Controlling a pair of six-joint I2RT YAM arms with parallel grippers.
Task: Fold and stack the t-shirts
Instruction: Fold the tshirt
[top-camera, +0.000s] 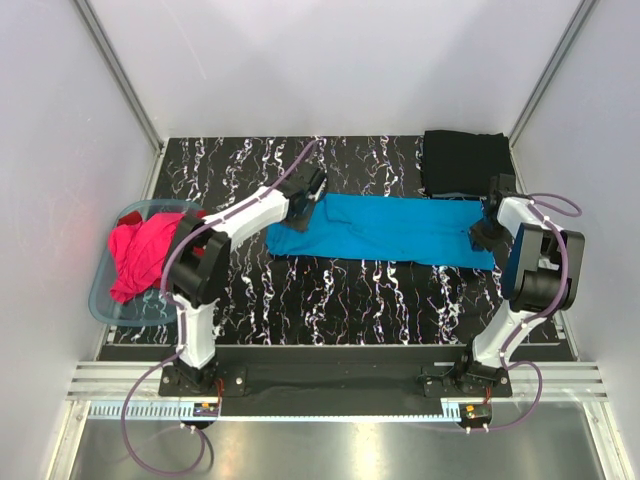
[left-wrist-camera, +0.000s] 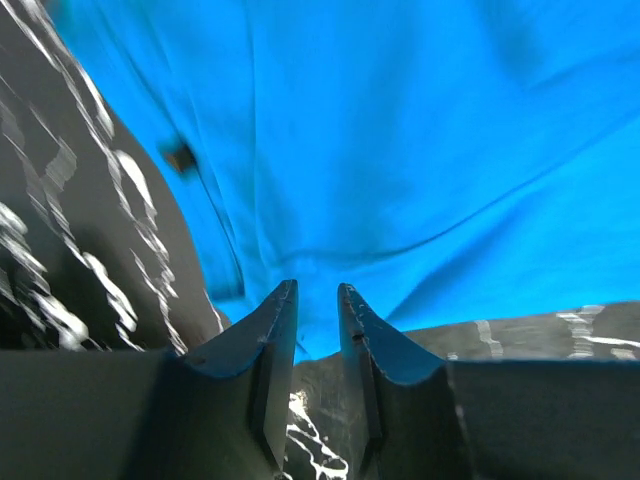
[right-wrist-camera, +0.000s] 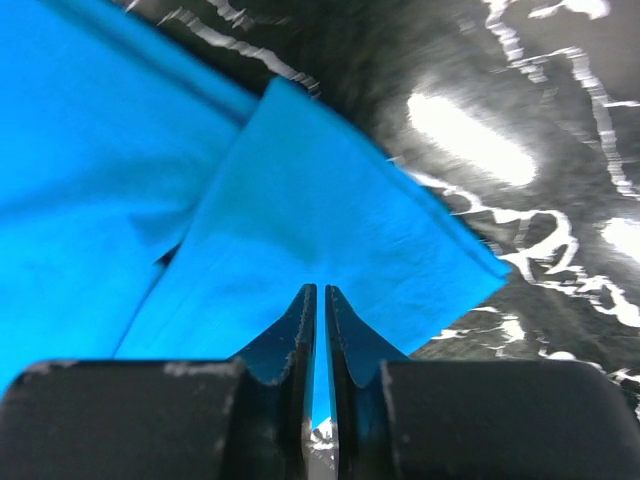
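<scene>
A bright turquoise t-shirt (top-camera: 380, 228) lies spread in a long strip across the middle of the black marbled table. My left gripper (top-camera: 308, 190) is at its left end. In the left wrist view its jaws (left-wrist-camera: 317, 288) stand a little apart over the hem of the shirt (left-wrist-camera: 400, 150), with nothing pinched between them. My right gripper (top-camera: 483, 235) is at the shirt's right end. In the right wrist view it (right-wrist-camera: 320, 290) is slightly open over a folded corner of the turquoise cloth (right-wrist-camera: 320, 210). A black t-shirt (top-camera: 462, 163) lies folded at the back right.
A translucent pale-blue tub (top-camera: 100, 290) stands at the left edge with a crumpled magenta-pink t-shirt (top-camera: 140, 255) hanging in it. White walls and metal frame posts close in the table on three sides.
</scene>
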